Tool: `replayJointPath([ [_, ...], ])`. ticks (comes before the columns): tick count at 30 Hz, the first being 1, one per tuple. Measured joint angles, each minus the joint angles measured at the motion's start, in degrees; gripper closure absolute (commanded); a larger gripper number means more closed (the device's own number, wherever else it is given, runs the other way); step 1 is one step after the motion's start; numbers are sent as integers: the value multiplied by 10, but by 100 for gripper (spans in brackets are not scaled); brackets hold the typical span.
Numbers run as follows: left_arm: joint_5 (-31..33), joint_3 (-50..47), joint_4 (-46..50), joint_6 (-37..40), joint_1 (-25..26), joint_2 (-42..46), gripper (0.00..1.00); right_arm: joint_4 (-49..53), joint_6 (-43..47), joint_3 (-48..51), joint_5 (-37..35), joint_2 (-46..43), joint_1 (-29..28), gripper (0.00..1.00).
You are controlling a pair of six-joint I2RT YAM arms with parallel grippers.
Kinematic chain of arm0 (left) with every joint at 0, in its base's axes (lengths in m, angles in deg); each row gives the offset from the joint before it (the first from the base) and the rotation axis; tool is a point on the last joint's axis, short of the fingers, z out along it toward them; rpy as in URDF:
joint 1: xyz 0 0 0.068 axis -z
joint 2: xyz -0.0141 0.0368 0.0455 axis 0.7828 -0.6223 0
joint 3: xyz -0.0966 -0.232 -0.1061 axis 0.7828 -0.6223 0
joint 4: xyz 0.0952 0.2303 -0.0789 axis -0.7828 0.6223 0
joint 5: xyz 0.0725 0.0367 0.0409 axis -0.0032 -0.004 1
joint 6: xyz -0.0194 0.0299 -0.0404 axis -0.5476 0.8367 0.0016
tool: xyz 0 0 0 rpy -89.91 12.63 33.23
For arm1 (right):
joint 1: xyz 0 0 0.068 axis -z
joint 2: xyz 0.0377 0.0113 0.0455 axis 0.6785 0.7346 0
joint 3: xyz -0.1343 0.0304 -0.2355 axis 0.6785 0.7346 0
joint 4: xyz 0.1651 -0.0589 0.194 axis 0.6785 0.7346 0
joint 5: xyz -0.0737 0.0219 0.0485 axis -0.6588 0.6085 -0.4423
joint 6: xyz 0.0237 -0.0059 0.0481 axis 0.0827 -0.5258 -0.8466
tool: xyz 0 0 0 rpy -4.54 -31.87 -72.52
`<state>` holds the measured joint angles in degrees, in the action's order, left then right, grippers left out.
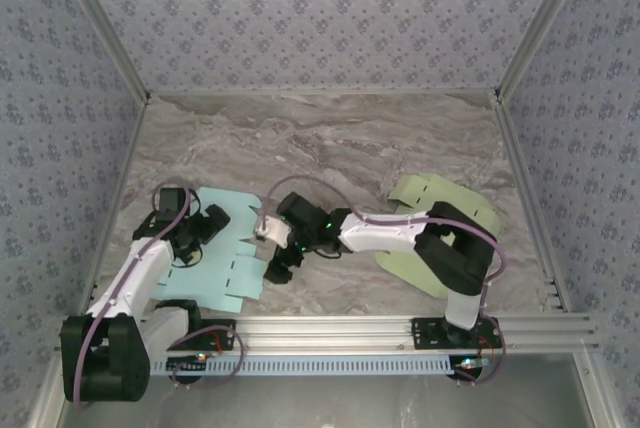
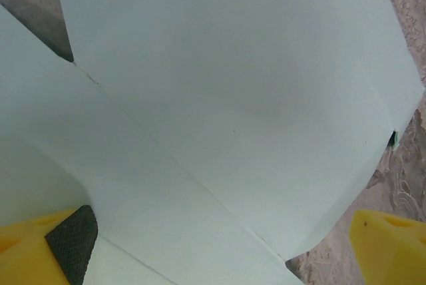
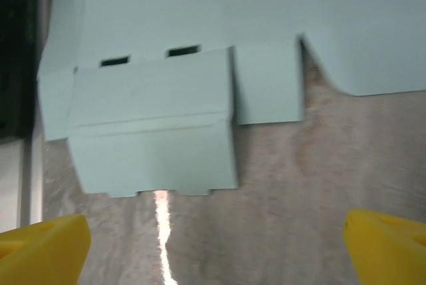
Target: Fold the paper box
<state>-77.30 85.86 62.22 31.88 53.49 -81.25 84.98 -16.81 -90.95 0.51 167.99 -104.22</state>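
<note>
We see a flat pale-blue paper box (image 1: 215,258) lower left, our left gripper (image 2: 219,248) spread wide over it, right gripper (image 3: 213,248) likewise beside it, both empty

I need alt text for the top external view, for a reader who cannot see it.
Two robot arms reach toward an unfolded pale blue paper box flat on a marble table, left gripper above it, right gripper at its right edge. A pale green sheet lies under the right arm.
</note>
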Motion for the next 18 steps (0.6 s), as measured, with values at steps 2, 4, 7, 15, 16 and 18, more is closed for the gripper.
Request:
replayJointPath([
  [2,0,1,-2,-5,0,-5,1,26,15,-27,5,21,-9,0],
  [4,-9,1,-4,-17,0,-16,1,43,22,-53,6,38,-9,0],
  [7,-38,-7,-30,-45,-1,-31,1,55,6,-78,6,52,5,0],
  [15,-99,-20,-73,-84,-1,-71,0,20,-223,-131,8,91,148,0],
  [16,-108,-16,-73,-85,-1,-75,1,13,-256,-141,11,99,160,1],
  [18,-125,-7,-72,-85,-1,-79,1,-7,-318,-159,25,118,172,5],
])
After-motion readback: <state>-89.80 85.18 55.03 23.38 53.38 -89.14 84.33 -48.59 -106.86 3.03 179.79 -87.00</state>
